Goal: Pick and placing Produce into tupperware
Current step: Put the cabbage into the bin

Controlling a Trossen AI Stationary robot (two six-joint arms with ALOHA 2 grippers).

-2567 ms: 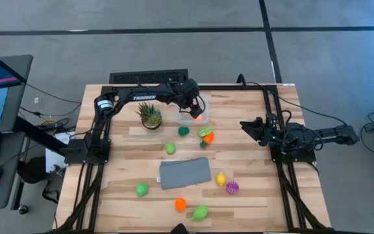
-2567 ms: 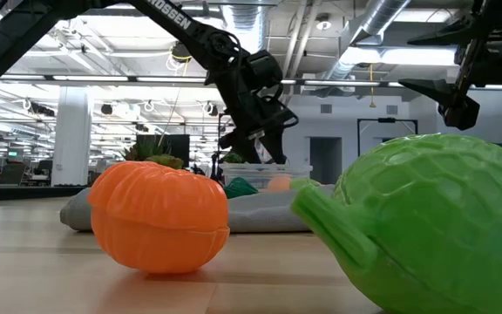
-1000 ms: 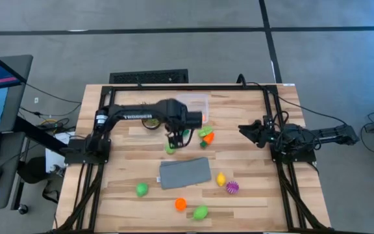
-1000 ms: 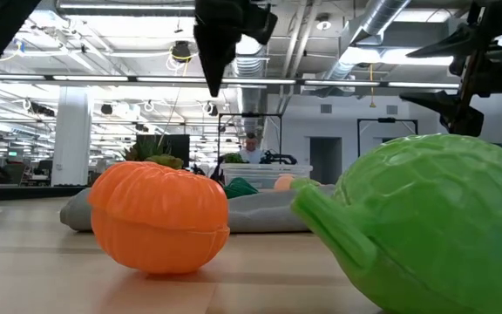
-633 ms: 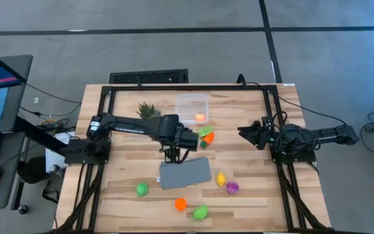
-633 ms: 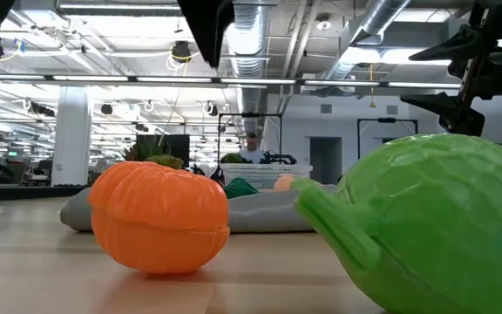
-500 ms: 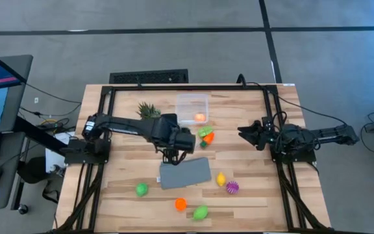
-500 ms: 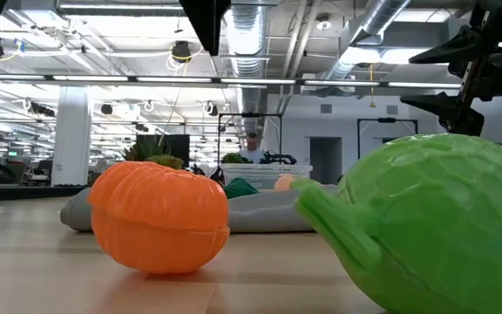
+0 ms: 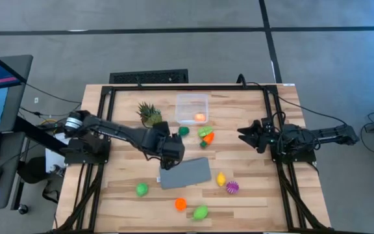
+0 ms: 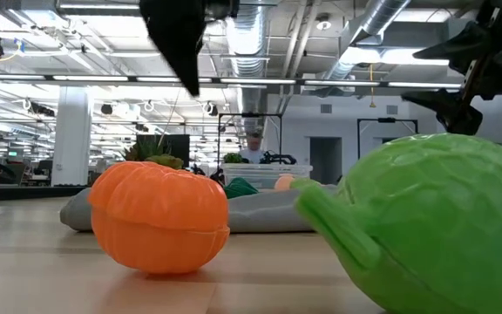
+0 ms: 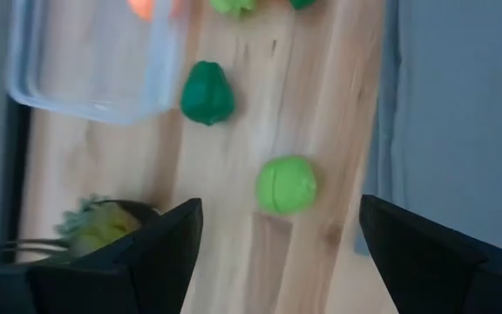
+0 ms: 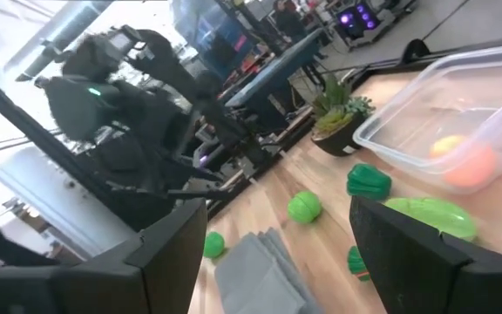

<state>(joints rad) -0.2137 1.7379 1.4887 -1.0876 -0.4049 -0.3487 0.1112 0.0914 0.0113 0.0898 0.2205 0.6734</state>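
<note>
Jaws on the left gripper point(image 11: 273, 253) stand spread wide and empty above the counter point(image 9: 239, 195), with the light green round fruit point(image 11: 286, 184) lying between the 2 dark fingers in the left wrist view; those on the right gripper point(image 9: 244, 134) also look parted and empty, held off to the right of the tupperware point(image 9: 192, 108) as that arm waits. Taking the tupperware as landmark, the round fruit lies on the near side of it, with the dark green fruit point(image 11: 206, 92) between the 2, just off the tub's near rim. Judging from this, the risk is a descent that lands off-centre: a rounded fruit can roll away from 1 finger. It also lies just beside the grey cloth point(image 9: 185, 173), whose edge a finger might snag and drag. In the high view the left arm hides this fruit altogether, so only the wrist views show it, while only the high view shows all the nearest produce: an orange piece point(image 9: 180, 203), 2 green ones, a yellow 1 and the spiky purple 1. Farther off, the tub holds 1 orange piece point(image 9: 200, 117), and the potted plant point(image 9: 150, 114) stands to its left.
</note>
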